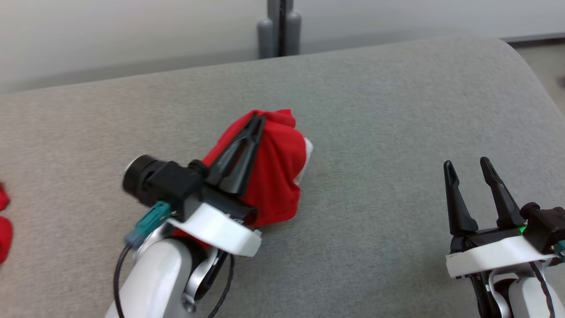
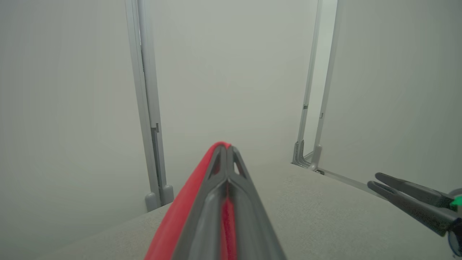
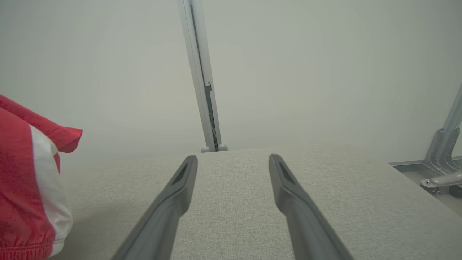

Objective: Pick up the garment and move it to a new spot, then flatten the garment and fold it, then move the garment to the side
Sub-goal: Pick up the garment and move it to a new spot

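Head view. The left gripper (image 1: 257,117), in the centre-left of the frame, is pinching the top of the red garment (image 1: 276,176), its two dark fingers pressed together on a fold of cloth. The garment is hanging from the fingertips in a bunched, gathered mass just left of the frame's middle, over the grey fabric surface (image 1: 375,110). A white panel (image 1: 307,148) is showing at its right edge. Whether its lower hem is touching the surface cannot be told. The right gripper (image 1: 466,162), at the lower right, is standing with its fingers spread and nothing between them, well apart from the garment. Two further red pieces of cloth (image 1: 3,221) are lying at the left edge of the frame, and a grey post (image 1: 279,26) is rising behind the surface at top centre.

Left wrist view. The left gripper (image 2: 226,148) is rising from bottom centre, its fingers meeting at the tips, with the garment (image 2: 177,220) running along their left side and showing red in the slit between them. The right gripper (image 2: 373,180) is entering at the lower right above the surface (image 2: 325,216).

Right wrist view. The right gripper (image 3: 232,157) is holding its fingers wide above the bare surface (image 3: 231,216). The garment (image 3: 18,187), with a white stripe (image 3: 45,173), is occupying the left edge of the frame.
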